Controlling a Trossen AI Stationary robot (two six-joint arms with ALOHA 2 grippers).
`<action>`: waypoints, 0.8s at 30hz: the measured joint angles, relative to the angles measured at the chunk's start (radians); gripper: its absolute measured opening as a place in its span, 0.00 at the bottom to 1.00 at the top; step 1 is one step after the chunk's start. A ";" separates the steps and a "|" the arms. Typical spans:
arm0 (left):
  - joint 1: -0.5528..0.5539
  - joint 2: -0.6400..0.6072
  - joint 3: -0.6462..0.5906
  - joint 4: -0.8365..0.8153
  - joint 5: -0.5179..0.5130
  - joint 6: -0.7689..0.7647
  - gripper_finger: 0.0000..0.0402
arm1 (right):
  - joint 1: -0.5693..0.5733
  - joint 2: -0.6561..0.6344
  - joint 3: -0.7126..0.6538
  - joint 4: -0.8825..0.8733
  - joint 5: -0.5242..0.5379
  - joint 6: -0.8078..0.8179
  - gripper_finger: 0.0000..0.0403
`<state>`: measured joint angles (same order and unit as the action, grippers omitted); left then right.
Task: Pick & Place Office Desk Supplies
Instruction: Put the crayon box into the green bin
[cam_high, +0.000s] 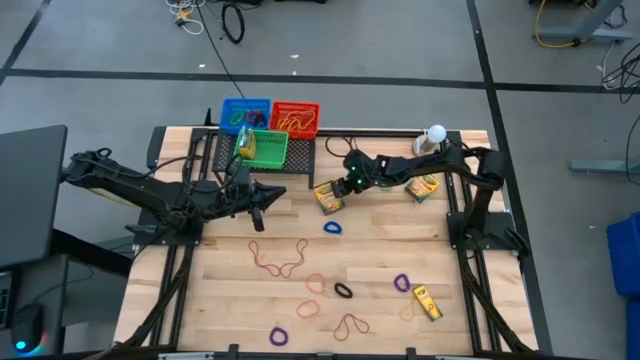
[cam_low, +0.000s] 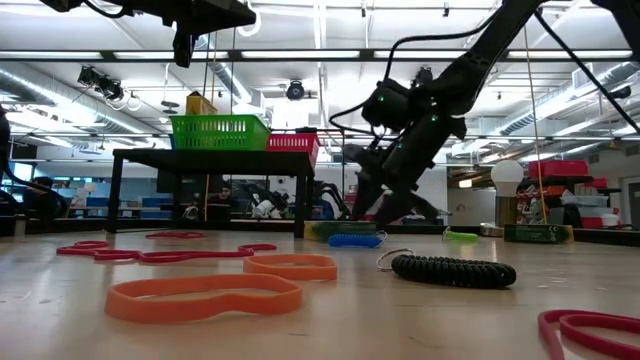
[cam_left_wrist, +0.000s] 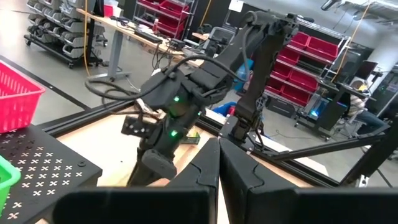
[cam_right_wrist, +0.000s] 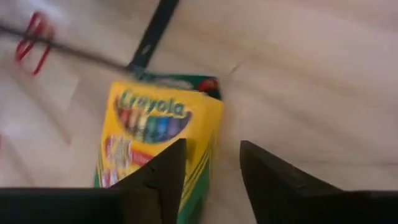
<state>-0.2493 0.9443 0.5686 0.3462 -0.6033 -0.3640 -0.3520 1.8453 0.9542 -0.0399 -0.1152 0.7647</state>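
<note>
Currently: right gripper (cam_right_wrist: 210, 177) jaws parted over crayon box (cam_right_wrist: 155, 134) | left gripper (cam_left_wrist: 217, 165) closed, empty | risk: off-centre closure pushes box aside.

- crayon box (cam_right_wrist: 155, 143): yellow w/ green edges, rainbow crayon print
- baskets: blue (cam_high: 244, 112), red (cam_high: 295, 118), green (cam_high: 263, 146)
- rubber bands: orange (cam_low: 205, 296), blue (cam_high: 332, 227), purple (cam_high: 279, 335), black (cam_high: 343, 291)
- table (cam_high: 200, 290): light wood planks
- ball (cam_high: 437, 132): white
</note>
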 joint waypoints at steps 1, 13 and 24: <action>0.000 0.000 0.000 0.000 0.001 -0.003 0.02 | 0.006 0.005 0.000 0.004 -0.020 0.000 0.37; 0.000 0.000 0.000 -0.002 0.001 -0.007 0.02 | 0.084 -0.006 0.000 -0.015 -0.021 0.029 0.03; 0.000 0.000 0.000 -0.008 0.001 -0.001 0.02 | 0.182 -0.136 -0.063 -0.208 0.078 0.158 0.01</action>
<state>-0.2493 0.9447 0.5690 0.3381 -0.6022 -0.3655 -0.1704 1.7089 0.8908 -0.2483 -0.0375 0.9227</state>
